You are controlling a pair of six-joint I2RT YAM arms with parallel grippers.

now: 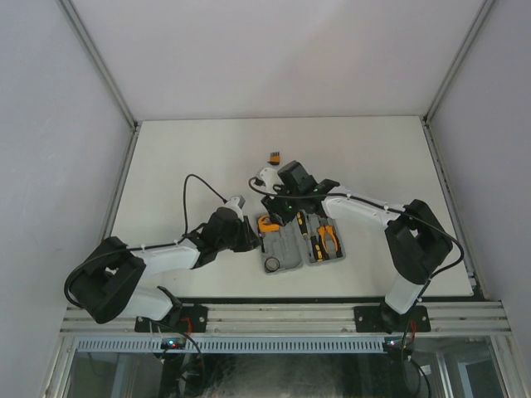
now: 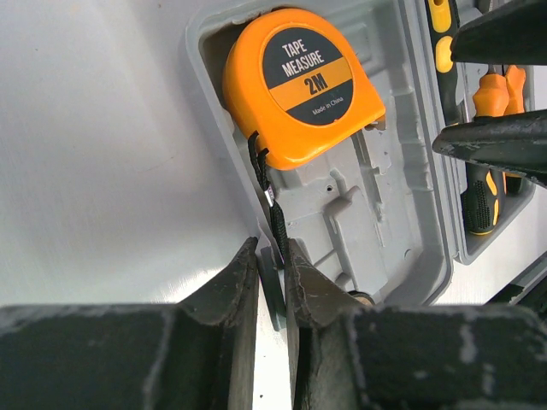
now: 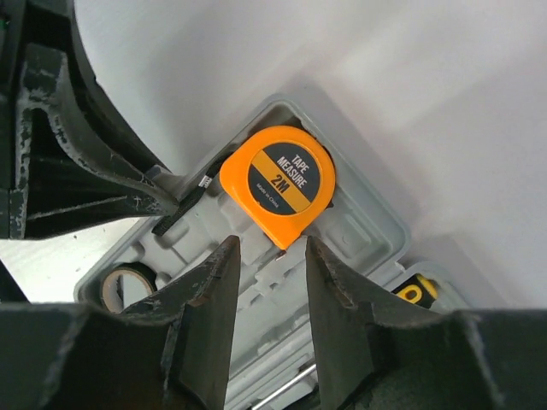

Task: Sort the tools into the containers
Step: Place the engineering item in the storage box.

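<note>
The grey tool case lies open near the table's front, between the arms. The round orange tape measure rests in the top left recess of its left half. My right gripper hovers open just above the tape measure's lower corner, holding nothing. My left gripper is shut on the case's left rim, beside the tape measure's black strap. The orange-handled pliers and screwdrivers lie in the right half. The black ring sits in the left half. A tiny orange-black block lies on the table behind.
White walls and metal frame posts enclose the table on three sides. The right arm reaches in from the right over the case, and the left arm lies low along the front left. A black cable loops above the left wrist.
</note>
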